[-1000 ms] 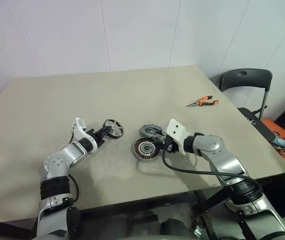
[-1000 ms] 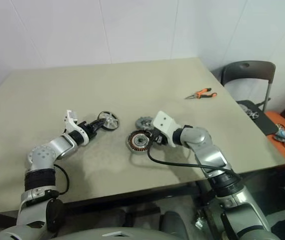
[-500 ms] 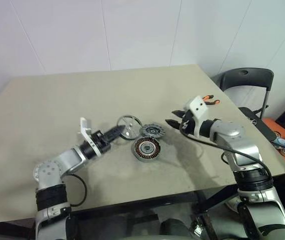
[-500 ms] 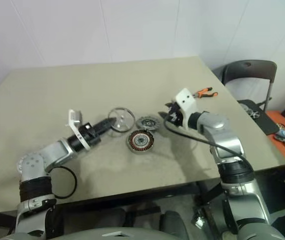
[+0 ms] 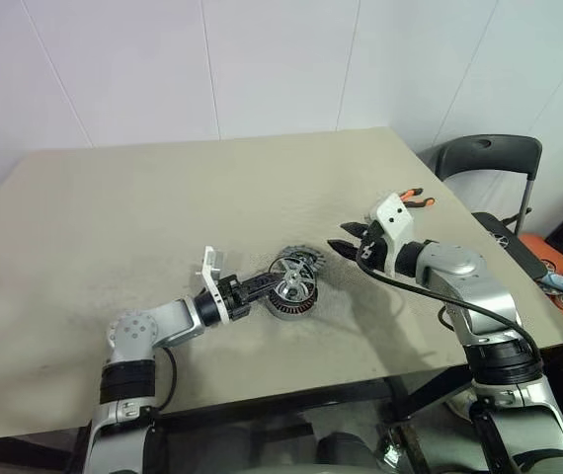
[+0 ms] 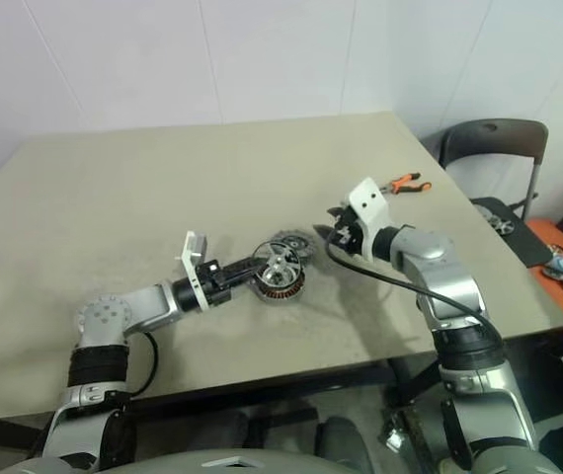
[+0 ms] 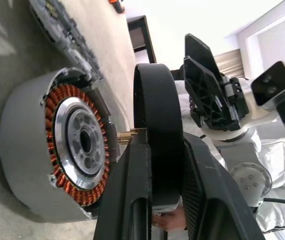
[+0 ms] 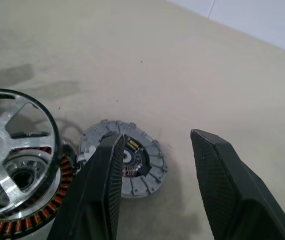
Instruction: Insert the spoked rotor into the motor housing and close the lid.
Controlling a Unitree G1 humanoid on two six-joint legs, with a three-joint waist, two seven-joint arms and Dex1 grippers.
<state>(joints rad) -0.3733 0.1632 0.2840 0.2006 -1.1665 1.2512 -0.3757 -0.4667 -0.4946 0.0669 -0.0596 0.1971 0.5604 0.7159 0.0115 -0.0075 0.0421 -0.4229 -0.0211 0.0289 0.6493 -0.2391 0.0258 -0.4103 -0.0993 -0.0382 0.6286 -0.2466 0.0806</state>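
Observation:
The motor housing [image 5: 293, 304] sits on the table near its front, its copper windings and silver hub [image 7: 80, 142] facing up. My left gripper [image 5: 278, 284] is shut on the rim of the spoked rotor [image 5: 292, 279], which hangs tilted just over the housing's open face with a small gap between them. The ribbed grey lid [image 5: 304, 260] lies flat on the table just behind the housing. To the right of the lid my right gripper [image 5: 347, 248] hovers above the table, open with nothing between its fingers [image 8: 105, 185].
Orange-handled pliers [image 5: 407, 200] lie near the table's right edge [image 5: 519, 296]. A dark chair [image 5: 486, 158] stands beyond that edge. The back and left of the tabletop [image 5: 114, 207] are bare.
My left gripper has carried the rotor rightward from left of the housing to just over it. My right gripper drew away from the housing, up and to the right, then held still.

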